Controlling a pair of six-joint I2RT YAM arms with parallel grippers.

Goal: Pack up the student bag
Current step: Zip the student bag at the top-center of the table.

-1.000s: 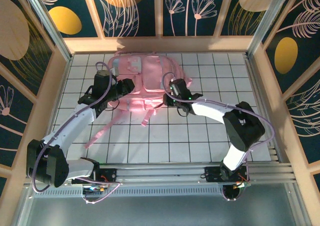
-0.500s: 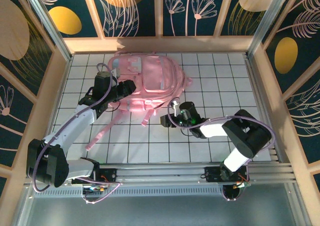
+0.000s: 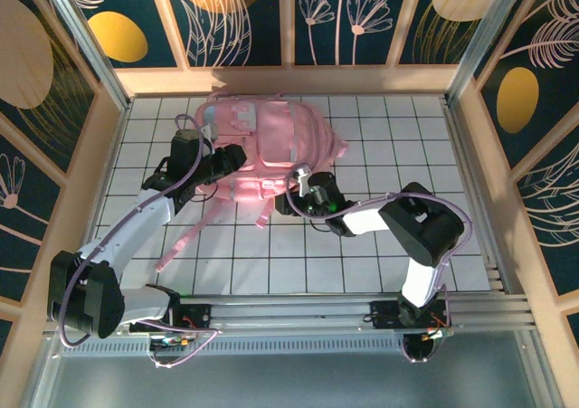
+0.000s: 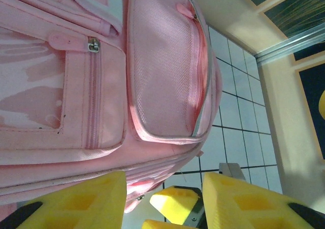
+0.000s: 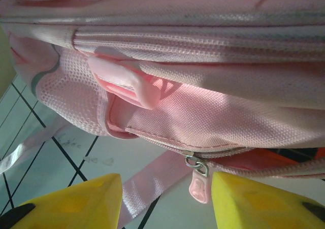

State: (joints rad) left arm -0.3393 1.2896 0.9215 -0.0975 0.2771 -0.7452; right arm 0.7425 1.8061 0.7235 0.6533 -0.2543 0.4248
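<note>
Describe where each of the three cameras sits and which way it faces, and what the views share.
Top external: above and behind the arm bases, looking down at the student bag on the tiled table; left arm and right arm show.
Left wrist: beside the bag, facing its pockets; left gripper, open, at the bottom.
Right wrist: close at the bag's near edge, facing a zip pull; right gripper, open, at the bottom.
Shared: the bag and tiles.
</note>
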